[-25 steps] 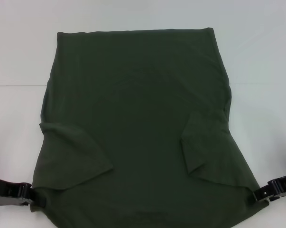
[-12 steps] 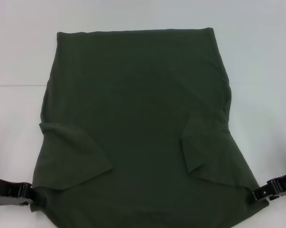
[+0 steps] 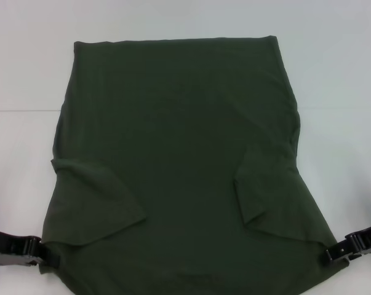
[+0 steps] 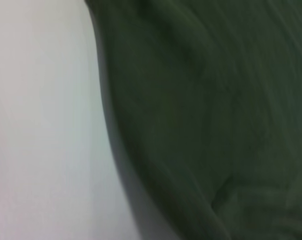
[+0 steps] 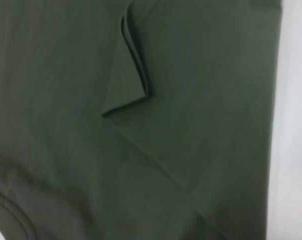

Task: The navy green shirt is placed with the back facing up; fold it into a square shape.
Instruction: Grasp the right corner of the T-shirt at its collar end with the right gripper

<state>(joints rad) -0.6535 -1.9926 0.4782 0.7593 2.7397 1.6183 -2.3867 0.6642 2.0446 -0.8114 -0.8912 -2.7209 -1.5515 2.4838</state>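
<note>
At the near left corner of the white table, the left gripper lies low and level, its dark fingers meeting the left edge of the shirt by the shoulder; they look closed on that edge, though how firmly they pinch it is hard to see. The shirt lies spread flat over the middle of the table, plain side up, its hem at the far side and its collar end nearest the robot. Both sleeves are folded inward over the body, the left sleeve as a broad flap, the right sleeve as a narrower pointed one. At the near right corner, the right gripper reaches in sideways and touches the shirt's right edge; its fingers seem pressed together on the cloth there.
</note>
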